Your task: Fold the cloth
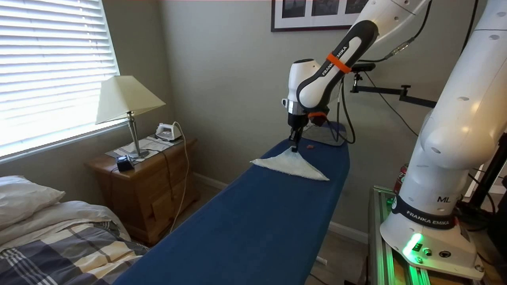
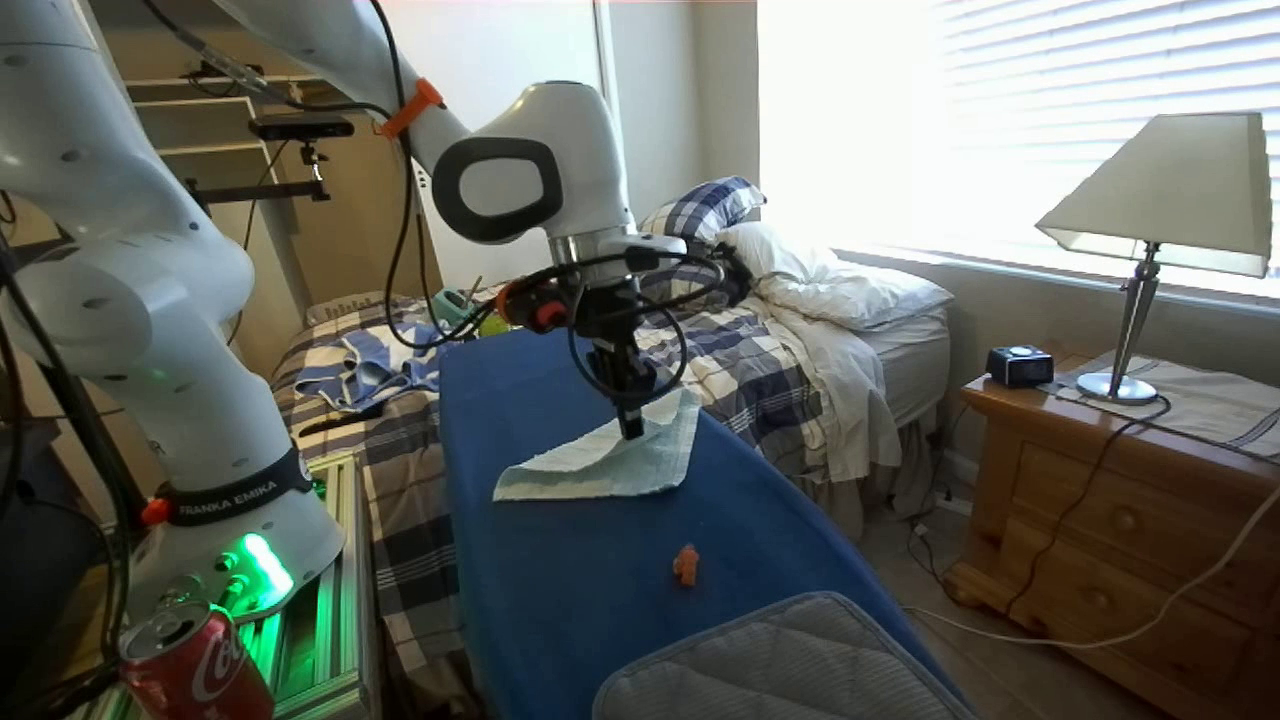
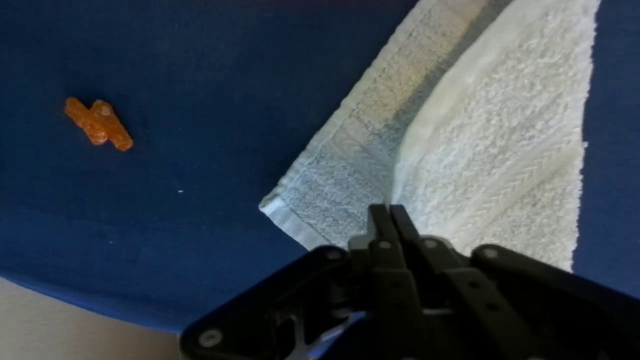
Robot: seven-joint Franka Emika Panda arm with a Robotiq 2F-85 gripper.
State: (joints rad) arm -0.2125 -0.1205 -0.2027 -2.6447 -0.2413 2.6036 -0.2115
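"One plaid bed at far L, in an ext. view?"

"Yep, w/ a white pillow. Going R: wooden nightstand w/ a lamp on it, + white iron twd its R side."

"Next?"

"Blue ironing board, running fr. the btm up to its narrow far end. Cloth lies across it nr that end, coming to a peak at the gripper."

"How's the gripper set?"

"Pointing straight down, fingertips tog., closed on a raised edge of the cloth. Wrist view has that edge running right into them. Both ext. views show the tips at the cloth."

"Hem or fold?"

"Can't tell. L of the edge, wrist view: shaded part w/ a corner, flat on the board. R of it: brighter part w/ a woven band."

"And R of the gripper, ext. view?"

"Small orange bit on the board, apart fr. the cloth. Grey pad past it, at the board's very end. Arm slants down fr. upper R, orange strap round it."

"Far R?"

"Red can, partly hidden by the arm's thick lower part, then its white base, green light on."
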